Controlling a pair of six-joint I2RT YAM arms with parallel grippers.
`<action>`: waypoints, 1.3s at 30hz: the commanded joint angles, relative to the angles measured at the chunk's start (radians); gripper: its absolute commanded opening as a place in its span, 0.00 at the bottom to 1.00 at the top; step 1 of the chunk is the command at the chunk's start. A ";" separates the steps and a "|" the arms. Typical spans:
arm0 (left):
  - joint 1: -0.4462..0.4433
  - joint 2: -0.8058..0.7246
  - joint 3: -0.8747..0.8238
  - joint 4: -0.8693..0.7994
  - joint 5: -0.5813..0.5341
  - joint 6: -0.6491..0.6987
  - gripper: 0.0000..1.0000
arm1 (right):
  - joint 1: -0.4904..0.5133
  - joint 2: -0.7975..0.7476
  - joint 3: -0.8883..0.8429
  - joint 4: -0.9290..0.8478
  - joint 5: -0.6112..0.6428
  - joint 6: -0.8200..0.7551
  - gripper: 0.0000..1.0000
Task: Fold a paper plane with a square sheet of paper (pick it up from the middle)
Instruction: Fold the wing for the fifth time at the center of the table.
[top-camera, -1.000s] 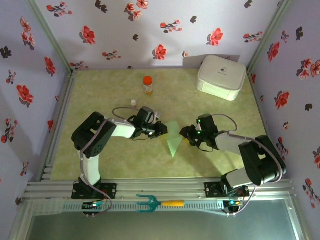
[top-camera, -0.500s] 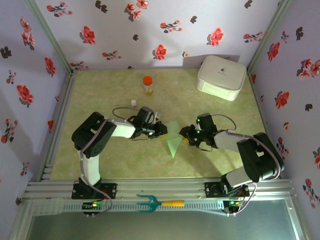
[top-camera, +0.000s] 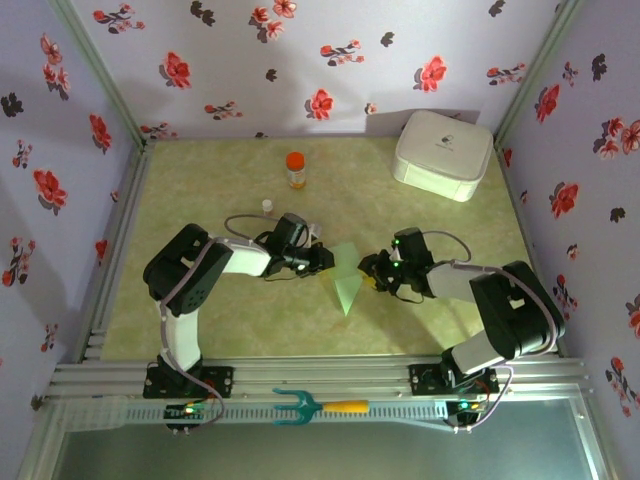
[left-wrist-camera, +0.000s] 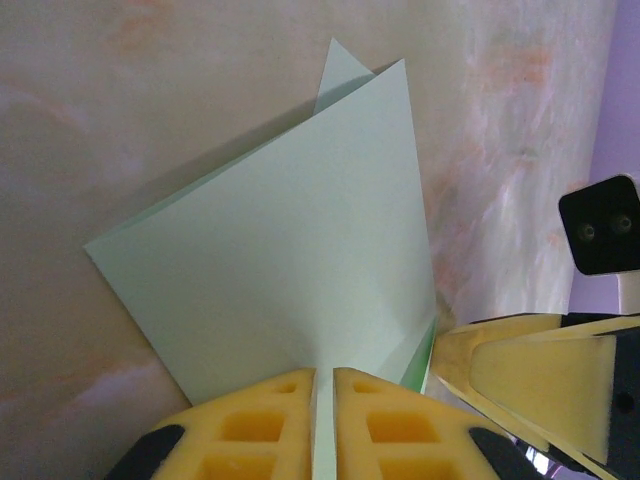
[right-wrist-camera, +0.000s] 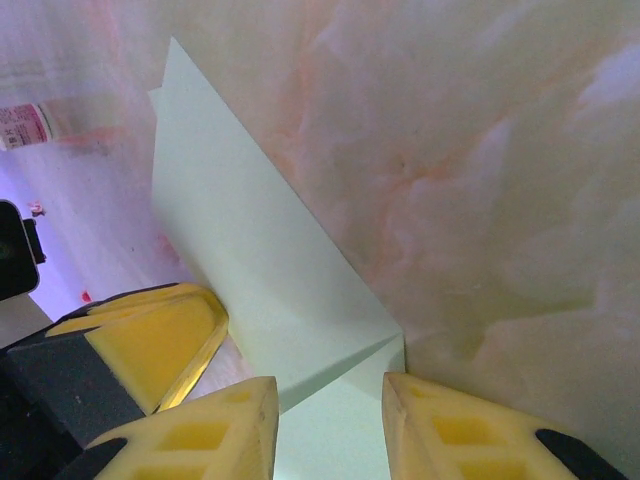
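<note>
The pale marbled table (top-camera: 440, 320) carries a white rounded box (top-camera: 443, 152) in its far right corner. Both arms reach in toward the middle, where the folded green paper (top-camera: 346, 275) lies as a narrow triangle with its tip toward the near edge. From above, the left gripper (top-camera: 325, 258) meets the paper's left edge and the right gripper (top-camera: 368, 268) its right edge, but how the fingers stand is too small to read there. The left wrist camera shows it closely: the left gripper (left-wrist-camera: 323, 400) has its two yellow fingers pressed nearly together, pinching a thin strip of the paper (left-wrist-camera: 300, 260), whose layers fan out flat on the table, and a yellow finger of the other arm (left-wrist-camera: 530, 370) touches the paper's corner just beside them. The right wrist camera shows the right gripper (right-wrist-camera: 330, 420) spread apart, with the corner of the paper (right-wrist-camera: 250, 270) lying in the gap and neither finger squeezing it. An orange-capped bottle (top-camera: 295, 169) stands well behind the paper, a tiny white cap (top-camera: 267, 206) is nearer the left arm, and a teal fork with a yellow handle (top-camera: 318, 406) lies on the front rail.
</note>
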 joint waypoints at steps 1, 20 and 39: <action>0.010 -0.011 -0.012 -0.024 0.001 -0.007 0.13 | 0.005 -0.041 0.016 -0.078 -0.001 -0.036 0.34; 0.017 -0.002 0.014 -0.039 0.002 -0.004 0.11 | 0.078 -0.046 -0.022 -0.037 -0.077 0.004 0.38; 0.017 -0.006 0.013 -0.037 0.003 -0.006 0.10 | 0.040 -0.039 0.049 -0.050 -0.052 -0.141 0.43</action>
